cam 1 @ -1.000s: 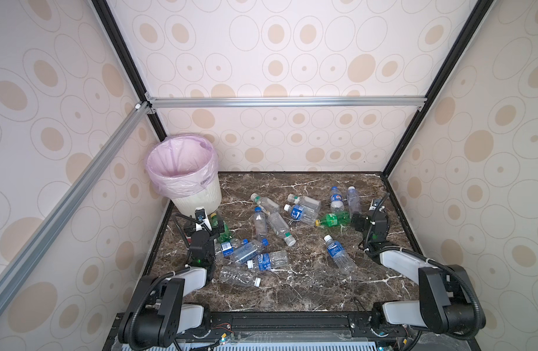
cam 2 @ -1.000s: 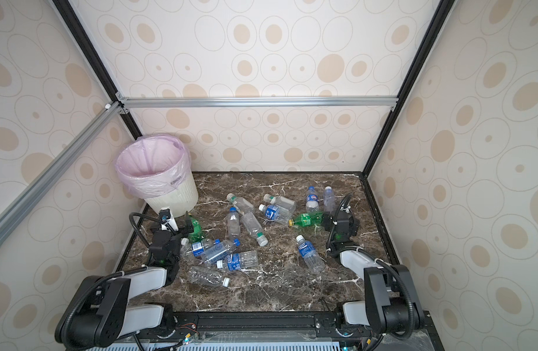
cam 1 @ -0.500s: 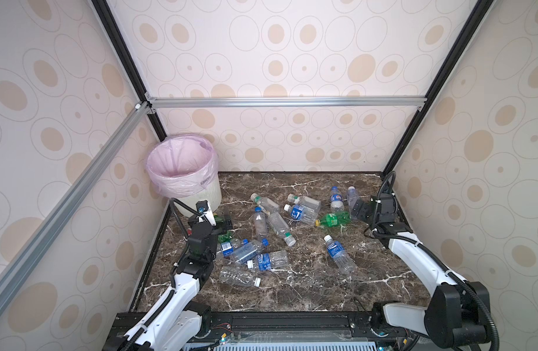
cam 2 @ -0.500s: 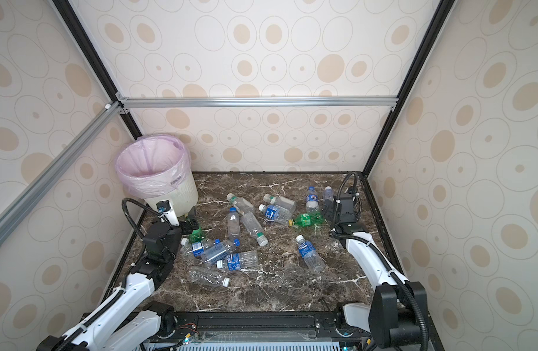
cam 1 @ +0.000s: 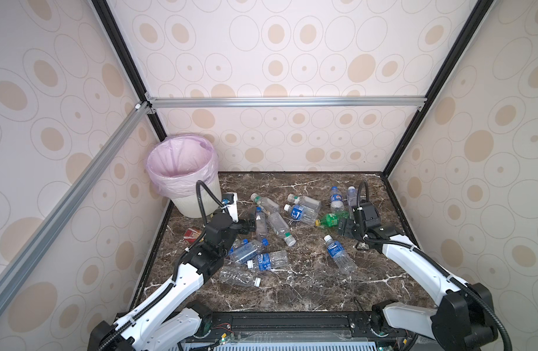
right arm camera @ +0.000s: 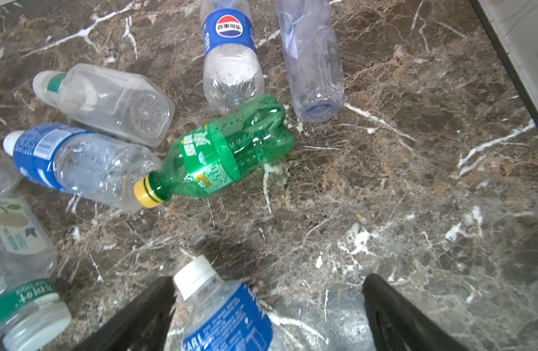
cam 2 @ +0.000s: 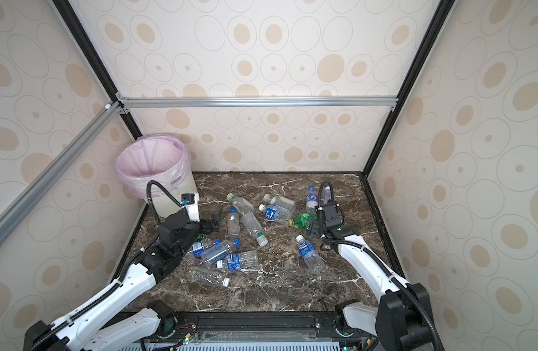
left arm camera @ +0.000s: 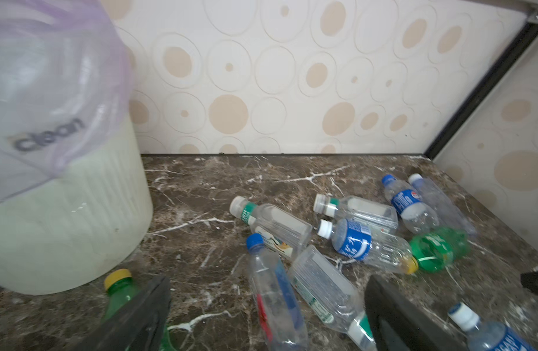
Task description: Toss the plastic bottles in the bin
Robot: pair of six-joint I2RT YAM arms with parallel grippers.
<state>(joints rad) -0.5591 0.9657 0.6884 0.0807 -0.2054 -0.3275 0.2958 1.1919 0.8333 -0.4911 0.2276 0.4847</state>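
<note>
My left fingers [left arm camera: 140, 313] and right fingers [right arm camera: 392, 319] gape wide and empty; the bottles [cam 1: 279, 224] look light, crushable and slick, so I'd pinch one gently across its middle.

A robot test cell in a lab, dressed like a home interior. Wallpaper panels [cam 1: 277, 60] with beige ovals are fixed to black posts [cam 1: 404, 136] and aluminium rails [cam 1: 286, 101], boxing in a brown marble-pattern tabletop [cam 1: 307, 288]. White robot arms [cam 1: 413, 261] are mounted on a black base rail [cam 1: 292, 322] at 6 o'clock.
</note>
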